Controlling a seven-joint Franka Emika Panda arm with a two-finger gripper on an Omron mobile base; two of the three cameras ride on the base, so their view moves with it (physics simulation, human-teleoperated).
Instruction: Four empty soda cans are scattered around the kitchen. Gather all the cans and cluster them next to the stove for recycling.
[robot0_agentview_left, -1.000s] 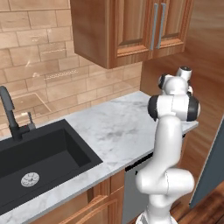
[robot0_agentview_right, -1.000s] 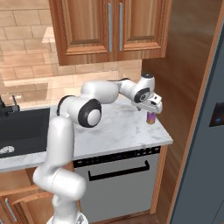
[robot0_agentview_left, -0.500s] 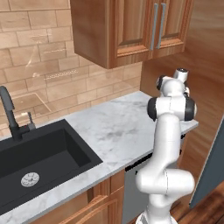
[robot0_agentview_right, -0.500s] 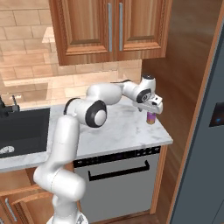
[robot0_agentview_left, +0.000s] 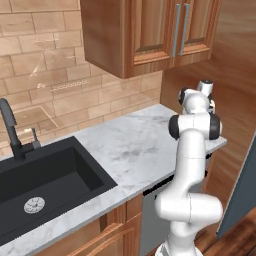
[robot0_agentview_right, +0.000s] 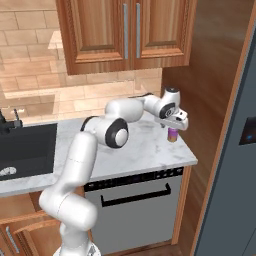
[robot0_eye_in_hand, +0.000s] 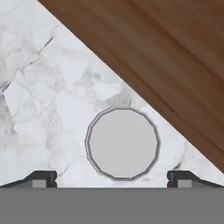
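**Supervisor:** Where does the job stand from your seat?

**Operator:** Early, I judge. I have the tool (robot0_agentview_right: 173, 125) hanging over one soda can (robot0_agentview_right: 172, 135), the pink-purple one with the yellowish base. It stands upright at the far right corner of the bench (robot0_agentview_right: 150, 152), near the wooden panel (robot0_agentview_right: 200, 75) that closes off that end.

**Supervisor:** Have you got hold of it?

**Operator:** No. The jaws stand wide apart, and looking down the hand I see the can's grey round top (robot0_eye_in_hand: 122, 143) between the two fingertips (robot0_eye_in_hand: 41, 178), with clear marble on both sides. Nothing is clamped.

**Supervisor:** And the stove?

**Operator:** I can't see it from here. This stretch has the black sink (robot0_agentview_left: 45, 185) at the left end and a dishwasher front (robot0_agentview_right: 135, 210) below the bench edge. So I reckon this can is yet to be lifted and carried, and I can't account for the other three.
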